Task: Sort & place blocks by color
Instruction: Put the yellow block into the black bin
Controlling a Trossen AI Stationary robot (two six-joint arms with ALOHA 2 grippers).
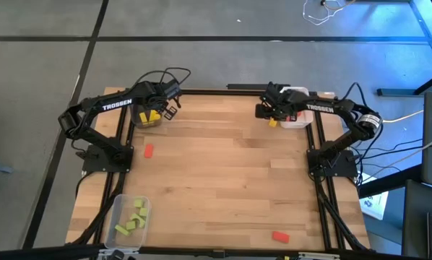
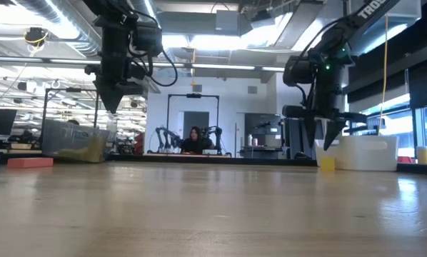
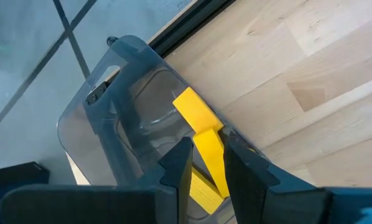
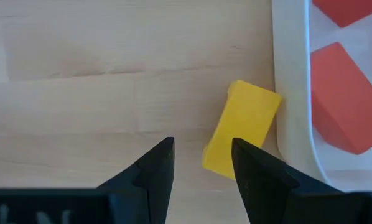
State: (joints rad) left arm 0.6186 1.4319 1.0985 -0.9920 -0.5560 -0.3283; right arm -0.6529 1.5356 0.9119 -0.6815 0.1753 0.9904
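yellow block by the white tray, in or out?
Out. The yellow block lies on the wood beside the white tray's outer wall; the right claw hovers open over it.

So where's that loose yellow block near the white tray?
In the high view the yellow block lies on the table at the far right, touching the white tray, just under the right gripper, whose fingers are open.

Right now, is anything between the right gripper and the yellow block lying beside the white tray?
Nothing visible. The right gripper hangs open above the small yellow block, which lies on bare wooden table against the white plastic tray's rim; that rim crowds one side.
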